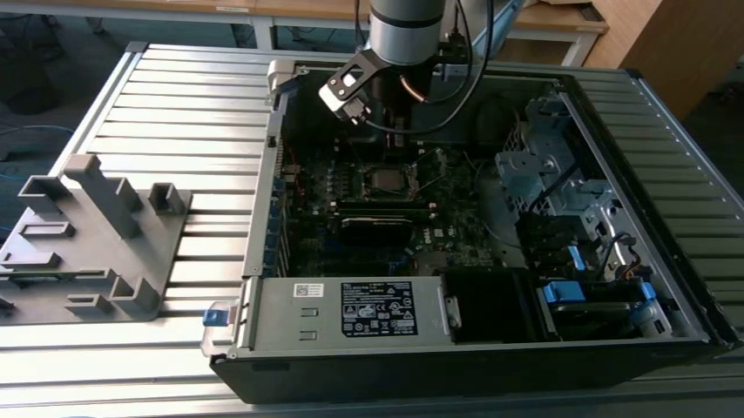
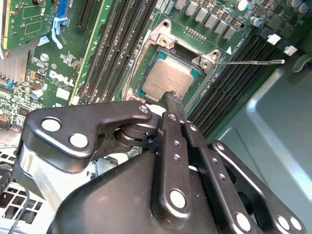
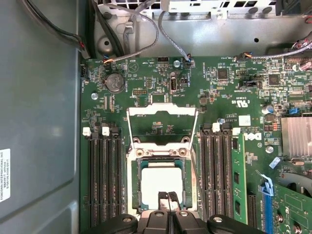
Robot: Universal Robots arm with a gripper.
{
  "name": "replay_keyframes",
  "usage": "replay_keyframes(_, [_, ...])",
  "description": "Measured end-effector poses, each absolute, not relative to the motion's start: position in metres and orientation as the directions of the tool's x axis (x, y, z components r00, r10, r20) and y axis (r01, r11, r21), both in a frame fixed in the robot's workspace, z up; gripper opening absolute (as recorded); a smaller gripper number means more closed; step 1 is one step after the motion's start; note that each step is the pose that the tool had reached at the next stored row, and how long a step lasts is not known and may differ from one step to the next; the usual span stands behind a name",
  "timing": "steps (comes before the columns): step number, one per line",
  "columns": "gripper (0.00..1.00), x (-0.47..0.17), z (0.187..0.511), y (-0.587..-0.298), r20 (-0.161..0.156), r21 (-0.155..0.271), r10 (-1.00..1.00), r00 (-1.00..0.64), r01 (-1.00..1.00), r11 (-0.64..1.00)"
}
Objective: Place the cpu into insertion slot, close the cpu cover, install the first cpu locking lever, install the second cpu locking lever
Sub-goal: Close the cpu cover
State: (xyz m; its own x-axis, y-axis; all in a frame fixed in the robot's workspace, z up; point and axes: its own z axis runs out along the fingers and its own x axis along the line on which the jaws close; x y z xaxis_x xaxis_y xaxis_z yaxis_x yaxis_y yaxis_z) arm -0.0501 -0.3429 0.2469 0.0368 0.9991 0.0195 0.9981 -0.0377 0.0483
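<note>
Starting at the gripper: its two fingertips are pressed together with nothing between them that I can make out, tips right down at one edge of the cpu; touching or just hovering, can't say. The chip lies flat inside the insertion slot, square to the rim in both wrist views, so I'd call step one pretty much done; the cpu cover is flipped wide open, laid back on the far side of the socket from the fingers, so it's not closed yet; one thin wire locking lever sticks out free near the memory slots, not hooked. My read: we're between seating the chip and the cover step. As for writing, there's a white logo on the motherboard and a printed sticker on the case wall, plus a label on the power supply; not quoting any of it.
</note>
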Motion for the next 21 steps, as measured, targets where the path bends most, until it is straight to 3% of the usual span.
replay_keyframes(21, [0.11, -0.0502, 0.2561, -0.3430, 0.019, 0.048, 0.999, 0.037, 0.998, -0.038])
